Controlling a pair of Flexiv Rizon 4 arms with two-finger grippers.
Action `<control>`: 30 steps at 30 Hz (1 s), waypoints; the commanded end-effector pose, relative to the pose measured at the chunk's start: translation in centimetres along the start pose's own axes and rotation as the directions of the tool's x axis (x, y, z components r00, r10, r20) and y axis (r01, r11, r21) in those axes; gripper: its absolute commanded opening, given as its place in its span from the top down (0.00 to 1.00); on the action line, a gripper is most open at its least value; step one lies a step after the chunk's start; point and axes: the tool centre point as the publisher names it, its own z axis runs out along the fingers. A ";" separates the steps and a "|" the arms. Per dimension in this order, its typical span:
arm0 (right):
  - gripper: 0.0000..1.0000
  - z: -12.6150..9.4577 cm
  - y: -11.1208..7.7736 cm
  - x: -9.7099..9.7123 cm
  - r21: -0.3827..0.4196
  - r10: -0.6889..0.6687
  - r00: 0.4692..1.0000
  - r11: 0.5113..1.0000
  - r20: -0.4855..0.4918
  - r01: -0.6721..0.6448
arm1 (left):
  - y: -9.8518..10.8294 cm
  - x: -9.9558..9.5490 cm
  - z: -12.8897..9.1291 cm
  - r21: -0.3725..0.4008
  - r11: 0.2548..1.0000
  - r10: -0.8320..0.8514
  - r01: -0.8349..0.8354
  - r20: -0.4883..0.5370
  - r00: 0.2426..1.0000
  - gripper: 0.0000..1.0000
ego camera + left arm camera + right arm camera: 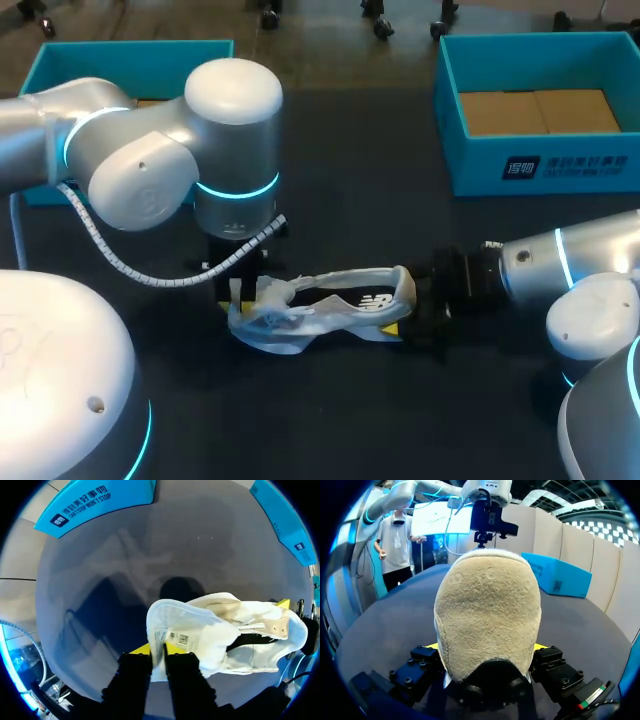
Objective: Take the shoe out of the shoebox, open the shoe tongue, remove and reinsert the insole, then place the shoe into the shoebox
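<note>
**Two robot arms hold a white shoe at both ends on a dark worktop**

Nearest the camera, a white shoe [330, 305] with black trim stands upright in the middle of the worktop [350, 430], out of its box. One arm comes in from each side and the shoe is held between them.

The right arm's fingers [431, 646] are closed on the heel [487, 605], one pad on each flank of the beige suede heel cup. The yellow tips only just show at its edges. This grip seems meant to anchor the shoe so that it cannot slide while the other end is worked.

The left arm's fingers [141, 649] reach down at the toe end. They are closed, pinching the edge of the tongue [185, 630], a padded white flap with a printed label on its inner face. The tongue is drawn up and away from the shoe's opening. This looks like the tongue-opening step, which clears the way to the insole. The insole itself can be seen inside the shoe, black with a white logo.

Farther back, well apart from the shoe, two open blue boxes stand at the far edge. The right shoebox [540, 170] shows brown card inside. The left shoebox [60, 60] is largely hidden behind the left arm. Returning the shoe to a box is not yet done.
</note>
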 end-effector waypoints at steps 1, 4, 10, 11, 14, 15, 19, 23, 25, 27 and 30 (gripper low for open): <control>1.00 0.1 0.0 0.0 0.006 0.000 1.000 1.000 0.001 0.000 | 0.4 -1.4 -0.3 0.007 1.000 -0.002 0.002 -0.012 1.000 0.36; 1.00 0.1 0.0 0.0 0.006 0.000 1.000 1.000 0.001 0.000 | 0.3 -1.7 -0.4 0.007 1.000 -0.005 0.005 -0.009 1.000 0.01; 1.00 0.1 0.0 0.0 0.006 0.000 1.000 1.000 0.001 0.000 | 0.2 -2.4 -1.1 0.020 1.000 0.002 -0.002 -0.007 1.000 0.00; 1.00 0.1 0.0 0.0 0.006 0.000 1.000 1.000 0.001 0.000 | 0.1 -2.6 -1.3 0.027 1.000 0.005 -0.005 -0.009 1.000 0.00; 1.00 0.1 0.0 0.0 0.006 0.000 1.000 1.000 0.001 0.000 | -0.1 -2.8 -2.0 0.047 0.999 0.010 -0.009 -0.019 1.000 0.15; 1.00 0.1 0.0 0.0 0.006 0.000 1.000 1.000 0.001 0.000 | -0.1 -2.8 -2.3 0.056 0.998 0.014 -0.013 -0.024 1.000 0.15; 1.00 0.1 0.0 0.0 0.006 0.000 1.000 1.000 0.001 0.000 | -0.4 -2.5 -3.9 0.096 0.994 0.064 -0.059 -0.048 0.997 0.00; 1.00 0.1 0.0 0.0 0.006 0.000 1.000 1.000 0.001 0.000 | -1.0 -2.0 -4.8 0.124 0.986 0.123 -0.109 -0.107 0.987 0.00; 1.00 0.1 0.0 0.0 0.006 0.000 1.000 1.000 0.001 0.000 | -1.2 -1.6 -5.3 0.148 0.974 0.190 -0.171 -0.131 0.973 0.00; 1.00 0.1 0.0 0.0 0.006 0.000 1.000 1.000 0.001 0.000 | -1.5 -1.2 -5.7 0.174 0.956 0.260 -0.237 -0.123 0.958 0.00; 1.00 0.1 0.0 0.0 0.006 0.000 1.000 1.000 0.001 0.000 | -1.9 -0.6 -6.6 0.205 0.924 0.353 -0.324 -0.127 0.927 0.00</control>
